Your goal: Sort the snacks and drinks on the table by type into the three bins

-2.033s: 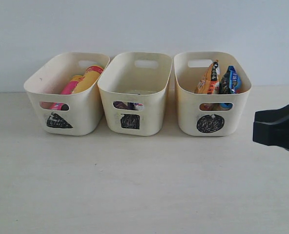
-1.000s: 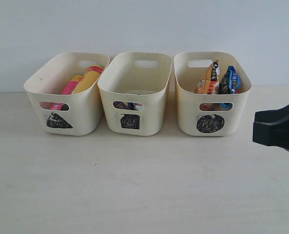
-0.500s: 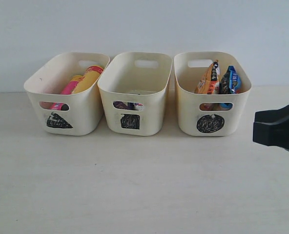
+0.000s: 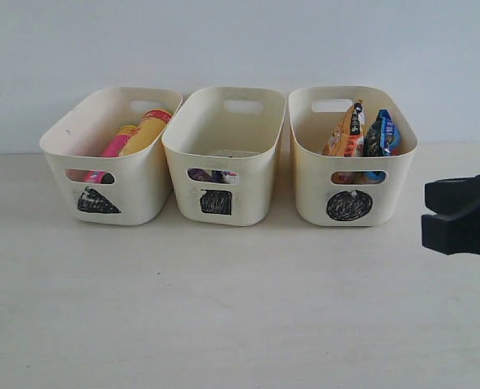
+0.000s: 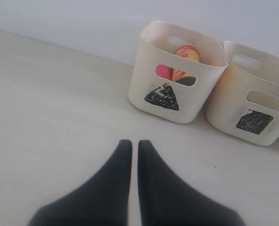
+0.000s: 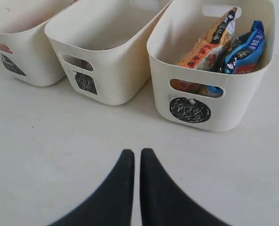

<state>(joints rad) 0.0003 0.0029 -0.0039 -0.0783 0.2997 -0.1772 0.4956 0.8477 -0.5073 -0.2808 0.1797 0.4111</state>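
Three cream bins stand in a row on the table (image 4: 224, 316). The triangle bin (image 4: 139, 194) holds the pink tube (image 4: 115, 146) and the yellow-orange tube (image 4: 147, 131). Through the handle slot of the square bin (image 4: 252, 190) the purple carton (image 4: 199, 174) and the blue-and-white carton (image 4: 227, 176) show. In the circle bin (image 4: 386, 198) stand the orange-brown bag (image 4: 347, 134) and the blue-black bag (image 4: 381, 134). My right gripper (image 6: 137, 151) hovers shut and empty before the circle bin, at the right edge (image 4: 426, 212). My left gripper (image 5: 131, 142) is shut and empty, short of the triangle bin (image 5: 144, 70).
A pale wall runs behind the bins. Bare table stretches in front of all three bins and to their left.
At the right edge of the exterior view a thin slit now shows between the right gripper's fingers, and it sits slightly lower. Bins and contents are unmoved.
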